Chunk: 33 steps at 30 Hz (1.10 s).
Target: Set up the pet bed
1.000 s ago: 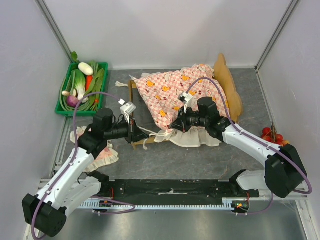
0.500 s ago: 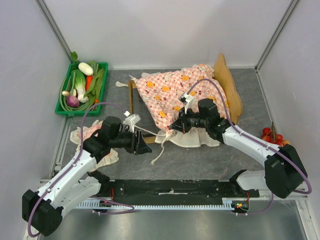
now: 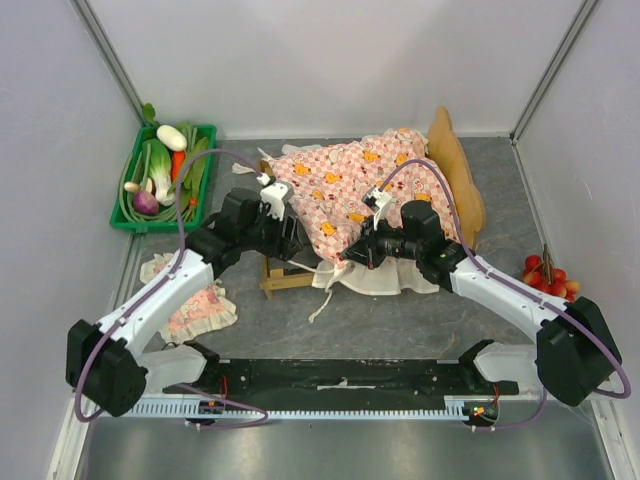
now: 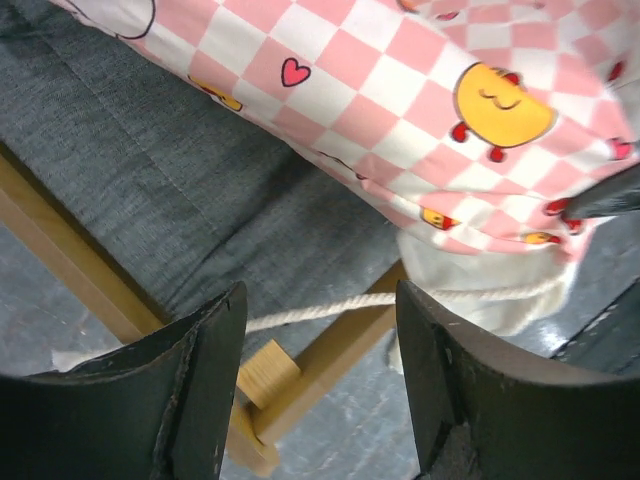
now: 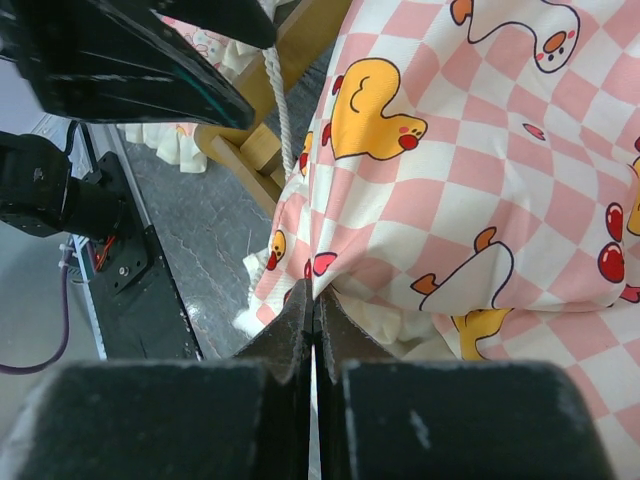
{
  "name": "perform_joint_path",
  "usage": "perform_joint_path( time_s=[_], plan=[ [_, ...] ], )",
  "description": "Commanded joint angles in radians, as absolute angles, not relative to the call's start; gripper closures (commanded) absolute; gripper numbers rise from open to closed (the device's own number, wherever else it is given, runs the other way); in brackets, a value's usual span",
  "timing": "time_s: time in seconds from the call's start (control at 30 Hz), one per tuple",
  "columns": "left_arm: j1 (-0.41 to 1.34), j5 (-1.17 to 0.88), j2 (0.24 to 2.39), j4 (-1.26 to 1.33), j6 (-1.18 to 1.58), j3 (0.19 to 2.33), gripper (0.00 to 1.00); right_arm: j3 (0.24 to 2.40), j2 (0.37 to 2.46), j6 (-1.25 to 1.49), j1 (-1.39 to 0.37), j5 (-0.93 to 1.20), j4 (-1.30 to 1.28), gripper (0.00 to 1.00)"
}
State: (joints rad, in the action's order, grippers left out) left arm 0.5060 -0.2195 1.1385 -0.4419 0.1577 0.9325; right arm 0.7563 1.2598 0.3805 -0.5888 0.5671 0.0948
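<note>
The pet bed (image 3: 459,178) is a light-wood frame with a curved headboard at the right and a dark grey fabric base (image 4: 170,190). A pink-checked mattress (image 3: 345,185) lies askew over it. My left gripper (image 3: 288,238) hovers open above the bed's near foot corner (image 4: 325,355), with nothing between its fingers (image 4: 205,375). A white cord (image 4: 330,312) crosses below them. My right gripper (image 3: 350,256) is shut on the mattress's front edge (image 5: 330,262). A small pink frilled pillow (image 3: 195,305) lies on the table to the left.
A green tray (image 3: 206,131) of vegetables stands at the back left. Red fruit (image 3: 546,274) lies by the right wall. White walls close in the grey table on three sides. The left gripper's dark body (image 5: 130,60) shows close by in the right wrist view.
My left gripper has opened and moved from the bed's front corner up over the foot end. The right gripper has kept its hold on the mattress, nearly still.
</note>
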Motion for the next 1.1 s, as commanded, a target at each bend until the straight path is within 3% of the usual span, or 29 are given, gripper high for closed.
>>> perform_joint_path(
  time_s=[0.0, 0.33, 1.07],
  plan=[
    [0.506, -0.233, 1.195, -0.442, -0.072, 0.986, 0.33, 0.779, 1.246, 0.353, -0.588, 0.572, 0.114, 1.0],
    [0.508, -0.348, 1.054, -0.336, -0.323, 0.845, 0.32, 0.79, 1.27, 0.356, -0.588, 0.601, 0.156, 1.0],
    [0.508, -0.445, 1.226, -0.397, -0.529, 0.853, 0.43, 0.767, 1.25, 0.376, -0.588, 0.606, 0.19, 1.0]
  ],
)
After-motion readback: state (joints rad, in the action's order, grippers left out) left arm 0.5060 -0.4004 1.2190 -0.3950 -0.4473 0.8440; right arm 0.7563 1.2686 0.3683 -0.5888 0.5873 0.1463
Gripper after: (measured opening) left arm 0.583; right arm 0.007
